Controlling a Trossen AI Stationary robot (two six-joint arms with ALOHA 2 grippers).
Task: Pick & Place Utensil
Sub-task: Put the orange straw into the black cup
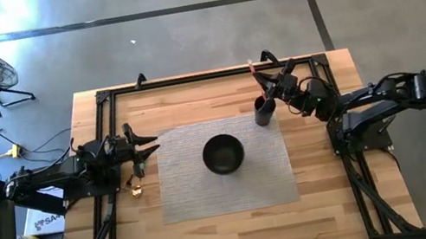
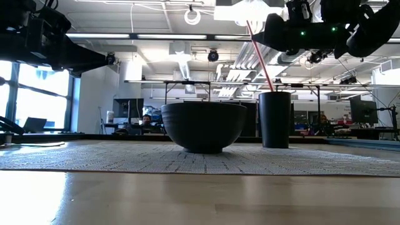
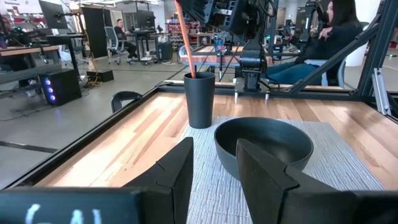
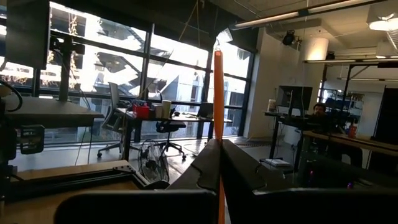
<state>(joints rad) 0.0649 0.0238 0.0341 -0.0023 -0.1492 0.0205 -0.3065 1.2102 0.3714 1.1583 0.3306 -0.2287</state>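
Note:
A thin orange-red utensil (image 2: 261,59) stands slanted with its lower end inside a tall black cup (image 2: 275,119), which stands at the far right corner of the grey mat (image 1: 225,189). A black bowl (image 1: 223,154) sits at the mat's middle. My right gripper (image 1: 267,85) hovers above the cup, shut on the utensil. My left gripper (image 1: 144,146) waits open at the mat's left edge, above the table, pointing toward the bowl (image 3: 264,144) and cup (image 3: 200,99); it touches nothing. My right gripper (image 4: 218,146) pinches the utensil's thin shaft (image 4: 218,134) between its two fingers, on the upper part above the cup. The fingers come from the table's right side and lie across the shaft. The utensil leans toward the table's left, its lower end (image 2: 271,86) down in the cup.
A black frame (image 1: 188,80) runs along the table's edges. A small yellow thing (image 1: 133,186) lies beside the mat's left edge by the left arm. Bare wood (image 1: 233,234) lies in front of the mat. People sit at desks in the room beyond.

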